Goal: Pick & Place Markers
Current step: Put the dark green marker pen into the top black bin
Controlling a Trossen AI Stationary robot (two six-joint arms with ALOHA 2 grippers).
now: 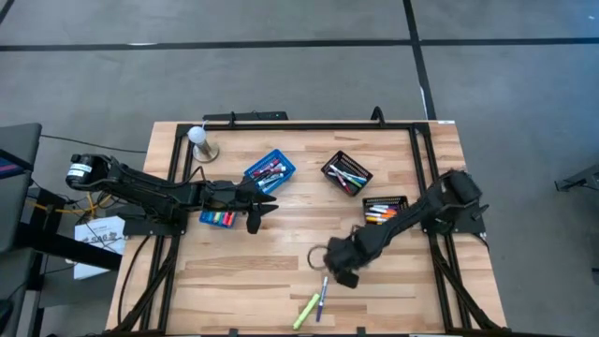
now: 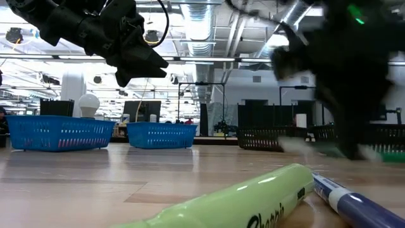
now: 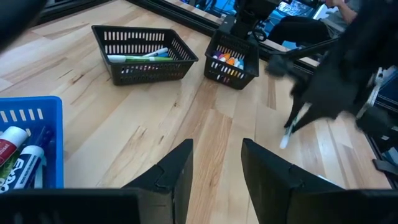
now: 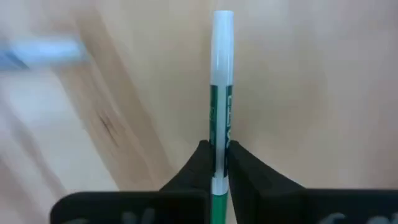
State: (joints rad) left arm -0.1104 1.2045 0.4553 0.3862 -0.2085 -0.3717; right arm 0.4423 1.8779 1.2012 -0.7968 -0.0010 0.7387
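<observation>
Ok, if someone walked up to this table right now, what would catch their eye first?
Probably the right gripper near the table's front middle, shut on a green-and-white marker. Next, the yellow-green highlighter and a blue marker lying at the front edge, and the left gripper open beside the blue baskets.

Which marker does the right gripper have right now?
The green-and-white marker, pinched between the shut jaws of the right gripper. The yellow-green highlighter and purple marker lie loose at the table's front edge.
</observation>
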